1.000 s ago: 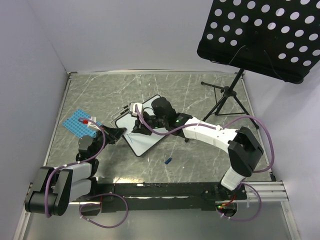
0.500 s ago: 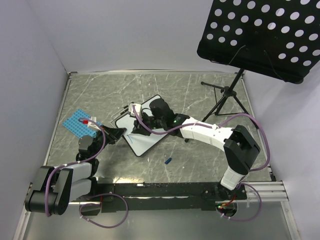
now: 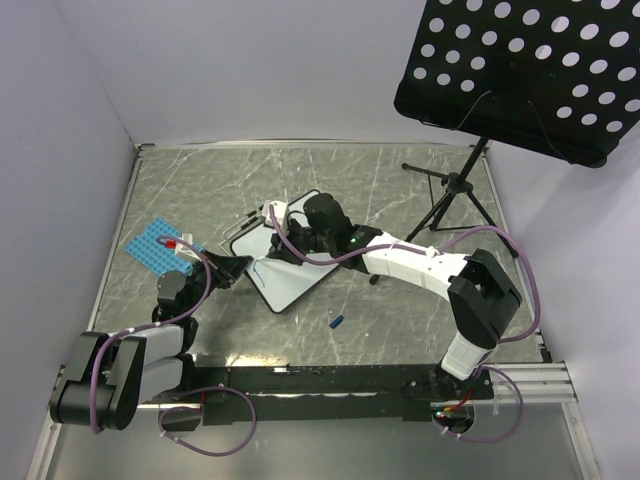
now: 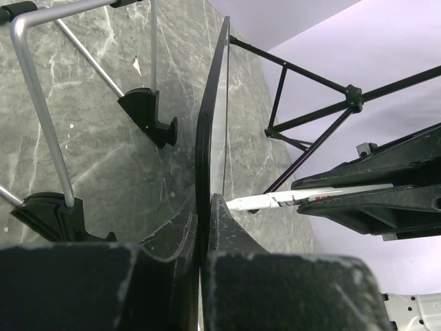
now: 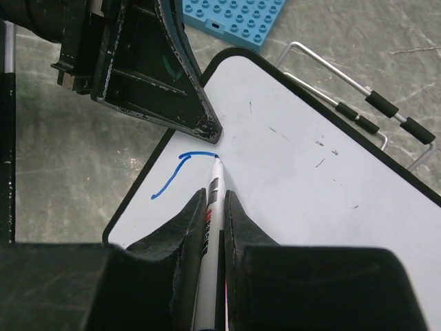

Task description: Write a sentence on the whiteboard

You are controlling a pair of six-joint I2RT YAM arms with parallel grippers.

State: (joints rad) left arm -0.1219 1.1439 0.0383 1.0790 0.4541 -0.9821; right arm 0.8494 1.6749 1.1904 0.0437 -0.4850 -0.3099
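The whiteboard (image 3: 292, 278) lies tilted at mid-table, its near-left edge clamped by my shut left gripper (image 3: 243, 266). In the left wrist view the board (image 4: 207, 131) is edge-on between the closed jaws of the left gripper (image 4: 203, 207). My right gripper (image 5: 215, 196) is shut on a white marker (image 5: 213, 185) whose tip touches the board (image 5: 303, 186). The sentence is only one blue hooked stroke (image 5: 167, 182) near the board's corner, ending at the marker tip. The left gripper's fingers (image 5: 160, 76) show just beyond that stroke.
A blue studded plate (image 3: 158, 246) lies left of the board. A black perforated music-stand tray (image 3: 520, 70) hangs at the back right, over its tripod (image 3: 455, 195). A small blue cap (image 3: 337, 321) lies on the table nearer the arms. Wire stand legs (image 5: 358, 110) stick out behind the board.
The right gripper has carried the marker across the board's corner, and the blue stroke has appeared and grown. The left gripper and the board have not moved.
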